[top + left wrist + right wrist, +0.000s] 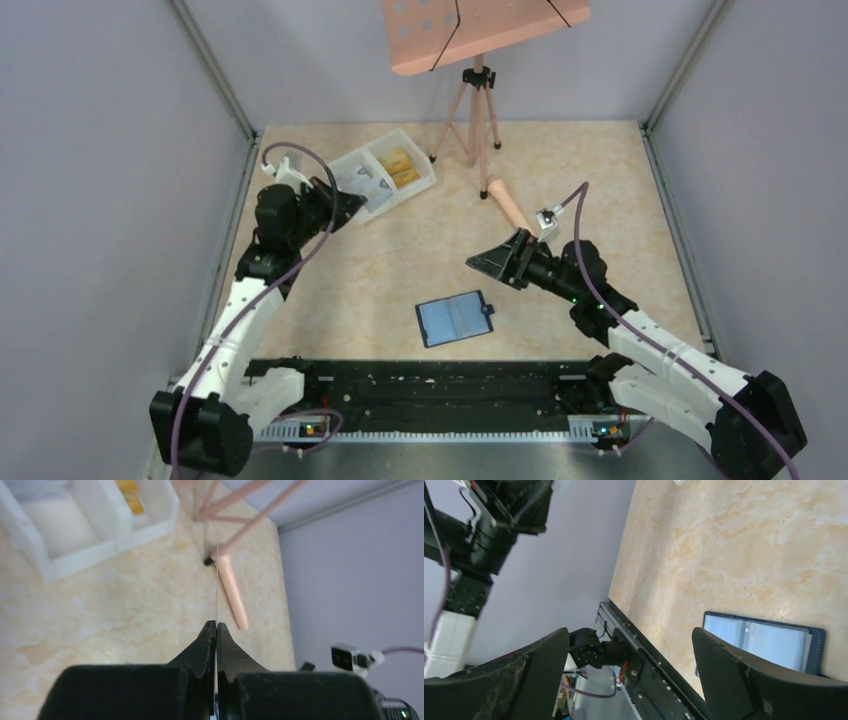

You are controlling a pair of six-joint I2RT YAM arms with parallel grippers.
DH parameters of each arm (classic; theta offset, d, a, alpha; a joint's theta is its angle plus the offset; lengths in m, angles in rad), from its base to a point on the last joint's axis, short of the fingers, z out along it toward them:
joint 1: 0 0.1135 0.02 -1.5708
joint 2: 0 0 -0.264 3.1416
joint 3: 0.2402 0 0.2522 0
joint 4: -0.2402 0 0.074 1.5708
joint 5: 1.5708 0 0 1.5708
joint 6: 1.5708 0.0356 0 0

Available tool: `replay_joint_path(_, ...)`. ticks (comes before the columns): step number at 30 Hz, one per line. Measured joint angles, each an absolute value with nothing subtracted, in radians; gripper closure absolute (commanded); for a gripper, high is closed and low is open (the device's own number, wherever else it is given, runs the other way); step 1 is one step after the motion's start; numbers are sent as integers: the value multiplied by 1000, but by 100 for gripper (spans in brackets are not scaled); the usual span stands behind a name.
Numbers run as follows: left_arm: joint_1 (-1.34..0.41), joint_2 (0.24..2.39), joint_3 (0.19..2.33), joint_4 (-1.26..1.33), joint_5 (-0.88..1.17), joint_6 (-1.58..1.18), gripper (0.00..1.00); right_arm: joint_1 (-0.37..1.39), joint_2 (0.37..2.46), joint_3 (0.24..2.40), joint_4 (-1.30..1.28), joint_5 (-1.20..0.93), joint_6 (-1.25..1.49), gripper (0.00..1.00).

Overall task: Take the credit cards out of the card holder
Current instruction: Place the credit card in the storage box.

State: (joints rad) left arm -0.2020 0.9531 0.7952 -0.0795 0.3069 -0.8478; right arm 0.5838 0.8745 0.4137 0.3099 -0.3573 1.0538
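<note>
Yellow cards [398, 160] lie in one compartment of the white tray [90, 555] ahead of the left gripper [216, 625], which pinches a thin card [217, 580]. The right gripper [630, 635] gapes wide and empty, with the unfolded wallet [455, 318] lying nearby.

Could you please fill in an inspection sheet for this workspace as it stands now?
Surface: beige marbled table, flat.
Job's things: wallet lies open near the arm bases; one card is seen edge-on in the left gripper; yellow cards lie in one compartment of the tray.
Clutter: tripod with a pink board stands at the far side.
Grippers: left gripper near the tray, jaws shut on the card; right gripper jaws open, empty.
Cables: purple cables run along both arms, off the wallet.
Surroundings: grey walls on three sides.
</note>
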Motion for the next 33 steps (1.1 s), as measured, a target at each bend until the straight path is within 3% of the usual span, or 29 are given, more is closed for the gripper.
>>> replay_joint_path(6,-40,1184,981,-140,318,-749,100,584,863,430,203,-360,995,4)
replay_joint_path(18,87,1698,1320,-231,428,-599,100,584,857,460,118,-353,933,4)
replay_joint_path(33,102,1951,1477,-252,476,-601,100,584,894,479,70,-317,888,4)
